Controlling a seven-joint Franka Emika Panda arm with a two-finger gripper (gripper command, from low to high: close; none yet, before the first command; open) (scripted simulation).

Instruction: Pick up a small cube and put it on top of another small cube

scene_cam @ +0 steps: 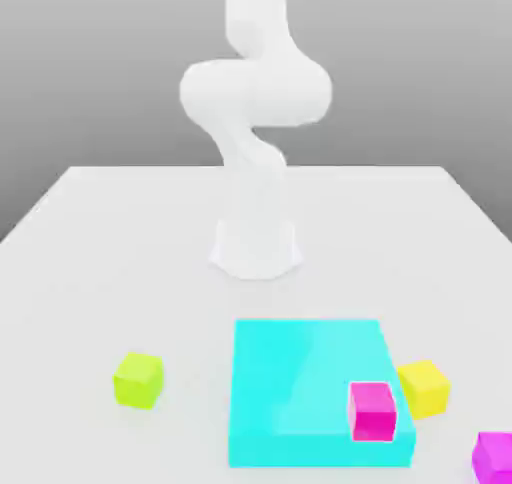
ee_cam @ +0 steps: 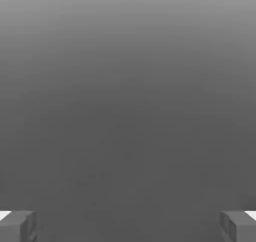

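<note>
**Four small cubes lie around a cyan slab while the arm stands tall behind them**

On the white table (scene_cam: 90, 242) the white Panda arm (scene_cam: 255, 92) rises from its round base (scene_cam: 255, 247) near the middle of the exterior view, bends to one side and runs up out of the top edge of the picture.

In front of the base lies a wide, flat cyan block (scene_cam: 300, 382). A pink cube (scene_cam: 372, 410) sits at the slab's near corner on the exterior view's right; whether it rests on the slab or just in front of it I cannot tell. Just beside that corner, on the table, stands a yellow cube (scene_cam: 424, 387), close to the pink one. Farther toward the exterior view's right, at the lower edge, a magenta cube (scene_cam: 494, 454) is partly cut off by the frame. A lime-green cube (scene_cam: 137, 379) sits alone on the table toward the exterior view's left, well apart from the slab and the other cubes.

In the hand view the gripper (ee_cam: 128, 226) faces a plain grey backdrop. Its two grey fingertips (ee_cam: 17, 226) stand far apart at opposite edges of the picture, so the jaws are spread wide with nothing between them.
</note>
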